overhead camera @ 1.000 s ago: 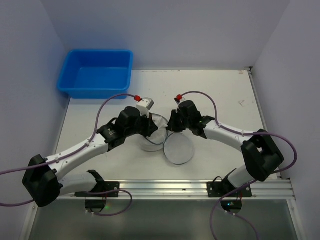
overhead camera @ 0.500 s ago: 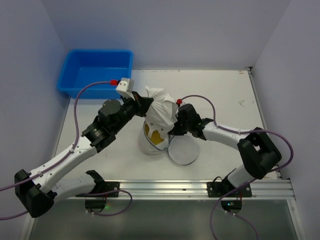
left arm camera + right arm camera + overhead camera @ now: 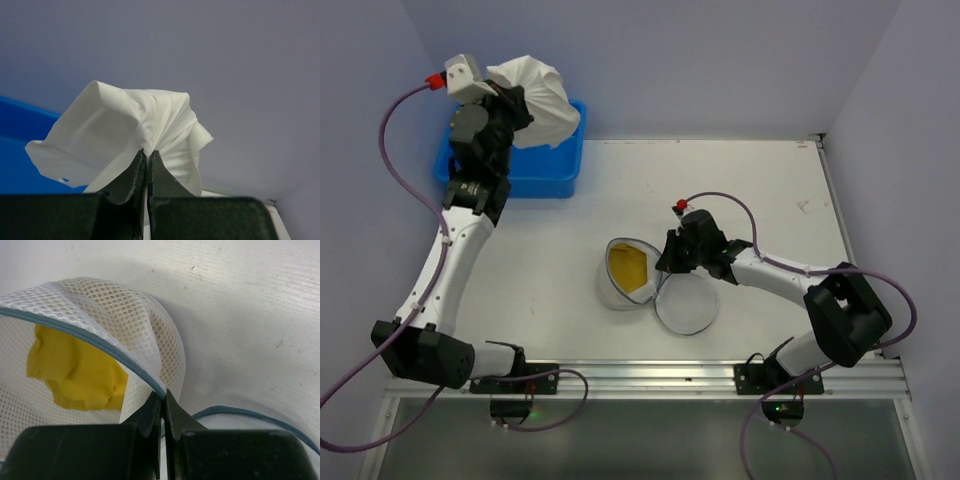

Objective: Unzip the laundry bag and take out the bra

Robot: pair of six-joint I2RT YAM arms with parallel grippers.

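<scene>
Half a second ago the left gripper held the bra just above the bag at mid-worktop. It has since swung to the far left and now hangs over the blue tub. A second ago both grippers were down at the bag and no white fabric showed outside it.

In the left wrist view the fingertips are pinched together on a fold of the bra, a bunched white bundle. In the top view the bundle bulges to the right of the gripper, over the tub's far right part.

The right gripper has stayed where it was. Its fingers are clamped on the dark zipper at the rim of the laundry bag.

The bag sits near the middle of the worktop, unzipped, its mouth tipped up and towards the right. Its round lid flap lies flat just near-right of it, still joined at the rim. A yellow cloth lies inside, now in plain view through the mouth.
</scene>
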